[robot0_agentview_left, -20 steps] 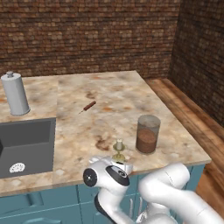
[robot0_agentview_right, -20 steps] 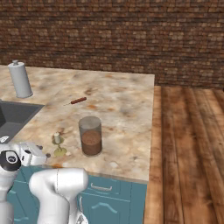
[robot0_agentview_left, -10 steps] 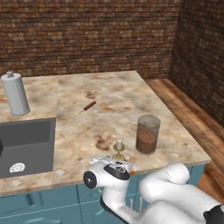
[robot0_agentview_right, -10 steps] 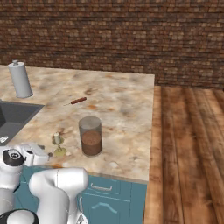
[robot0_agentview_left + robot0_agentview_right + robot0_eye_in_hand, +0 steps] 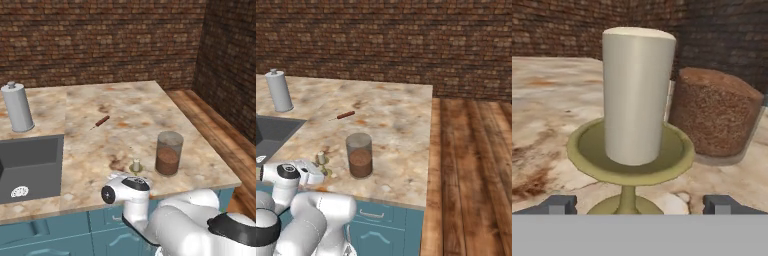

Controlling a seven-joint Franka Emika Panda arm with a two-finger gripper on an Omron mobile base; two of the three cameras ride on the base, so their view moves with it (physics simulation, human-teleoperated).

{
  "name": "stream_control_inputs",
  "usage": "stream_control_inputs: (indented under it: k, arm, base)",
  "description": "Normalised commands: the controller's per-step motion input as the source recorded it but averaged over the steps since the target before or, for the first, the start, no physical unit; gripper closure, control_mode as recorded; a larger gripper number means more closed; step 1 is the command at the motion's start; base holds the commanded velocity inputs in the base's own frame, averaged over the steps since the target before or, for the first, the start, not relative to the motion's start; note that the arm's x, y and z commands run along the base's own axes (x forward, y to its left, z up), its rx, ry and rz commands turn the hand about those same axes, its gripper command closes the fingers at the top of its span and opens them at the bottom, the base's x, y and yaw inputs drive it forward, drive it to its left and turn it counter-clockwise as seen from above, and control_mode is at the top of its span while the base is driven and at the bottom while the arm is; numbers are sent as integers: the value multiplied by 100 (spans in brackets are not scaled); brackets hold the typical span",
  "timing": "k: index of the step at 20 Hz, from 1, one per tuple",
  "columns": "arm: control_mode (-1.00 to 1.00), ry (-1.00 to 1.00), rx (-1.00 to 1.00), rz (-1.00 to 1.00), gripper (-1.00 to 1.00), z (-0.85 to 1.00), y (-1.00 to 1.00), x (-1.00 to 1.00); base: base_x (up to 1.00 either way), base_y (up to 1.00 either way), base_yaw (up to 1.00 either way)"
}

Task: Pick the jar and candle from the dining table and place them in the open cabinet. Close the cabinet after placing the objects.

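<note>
- In the hand view, the gripper [image 5: 640, 204] has its two dark fingertips [image 5: 558, 204] spread wide apart, one on each side of the candle [image 5: 637, 95], holding nothing.
- The candle stands upright: a cream stub on the dish of a yellow-brass stemmed holder, close in front of the hand camera. Whether the tips touch the holder's foot cannot be told.
- The same view shows the jar [image 5: 717, 117] just behind and to the right of the candle, its brown filling seen through clear glass; the two look near each other but apart.
- The left base view gives what the hand view lacks: the candle [image 5: 136, 166] sits near the front edge of the dining table [image 5: 130, 107], with the jar [image 5: 168, 153] beside it toward the table's right end.
- Here the arm's white wrist partly covers the candle holder's base.
- This view also shows the dark grey sink [image 5: 27, 162] set in the top at left, a grey metal canister [image 5: 17, 107] standing behind it, and a thin reddish-brown stick [image 5: 101, 121] lying mid-table, well apart from the candle.
- The right base view shows the candle [image 5: 321, 158] to the left of the jar [image 5: 359, 155], with a clear gap between them, and the wooden floor [image 5: 471, 170] beyond the table's end.
- Teal drawers [image 5: 381, 227] show beneath the top.
</note>
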Motion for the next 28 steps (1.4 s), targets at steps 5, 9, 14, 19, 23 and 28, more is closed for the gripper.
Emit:
stream_control_inputs:
  k: [5,9,14,19,23,28]
  arm:
    - [-100,0,0,-1,-100,-10,17,23]
    - [-100,0,0,0,-100,-19,6,16]
    - [-100,0,0,0,-100,-24,-16,5]
    - [-100,-1,2,0,-100,-3,-19,2]
    - [-100,-1,1,-3,-100,1,-22,7]
    - [-100,0,0,-13,-100,-14,-26,0]
  base:
    - [0,0,0]
    - [0,0,0]
    - [0,0,0]
    - [0,0,0]
    - [0,0,0]
    - [0,0,0]
